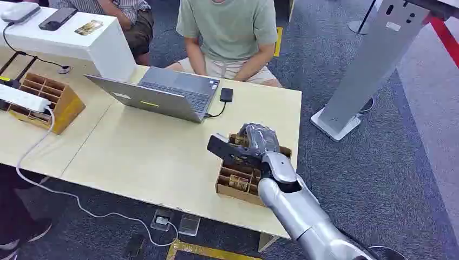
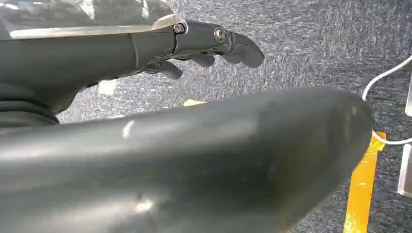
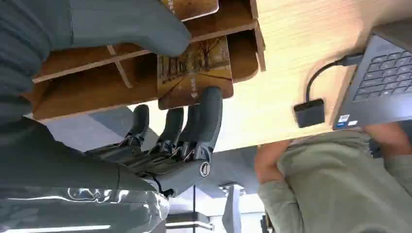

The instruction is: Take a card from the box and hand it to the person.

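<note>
The right hand (image 1: 254,142) reaches over the wooden compartment box (image 1: 229,183) at the near right corner of the pale wooden table (image 1: 141,157). In the right wrist view its thumb (image 3: 145,29) and a finger (image 3: 210,109) pinch a brown card (image 3: 194,73) printed with a tree-lined scene. The card stands partly out of an end compartment of the box, and the other fingers lie spread beside it. Small pale writing runs along the card, too small to read. A second card (image 3: 192,7) sits in the neighbouring compartment.

The left hand (image 2: 214,46) hangs over grey carpet (image 2: 316,43) with its fingers loosely curled and apart, holding nothing.

Across the table a person in a green T-shirt (image 1: 227,27) sits behind an open grey laptop (image 1: 162,95). A small black adapter (image 1: 226,95) is cabled to the laptop, which carries a small sticker (image 3: 343,118) whose print is illegible. A second wooden organiser (image 1: 51,100) stands at the left on an adjoining table, with a white power strip (image 1: 21,98) lying across it.
</note>
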### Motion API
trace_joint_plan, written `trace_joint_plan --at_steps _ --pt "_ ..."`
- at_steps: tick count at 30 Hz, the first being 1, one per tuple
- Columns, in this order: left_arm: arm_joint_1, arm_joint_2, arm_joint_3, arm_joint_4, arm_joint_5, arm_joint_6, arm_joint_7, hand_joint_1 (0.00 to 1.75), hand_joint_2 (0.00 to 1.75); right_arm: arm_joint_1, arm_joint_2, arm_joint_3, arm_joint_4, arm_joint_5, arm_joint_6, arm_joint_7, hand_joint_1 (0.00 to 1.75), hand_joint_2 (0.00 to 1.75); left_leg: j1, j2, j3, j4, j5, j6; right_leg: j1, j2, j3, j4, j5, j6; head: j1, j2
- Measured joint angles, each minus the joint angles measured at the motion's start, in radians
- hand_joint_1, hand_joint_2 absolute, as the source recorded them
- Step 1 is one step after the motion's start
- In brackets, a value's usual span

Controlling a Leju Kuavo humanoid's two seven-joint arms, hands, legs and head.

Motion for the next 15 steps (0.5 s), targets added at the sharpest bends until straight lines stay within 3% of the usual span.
trace_joint_plan --at_steps 15 --pt "0.0 0.0 -0.001 0.0 -0.009 -0.004 0.001 0.0 0.0 -0.02 0.008 -0.005 0.043 -0.022 -0.04 0.0 0.87 1.75 0.0 0.0 0.0 0.0 0.0 0.0 0.0 0.0 0.0 0.0 0.0 0.0 0.0 0.0"
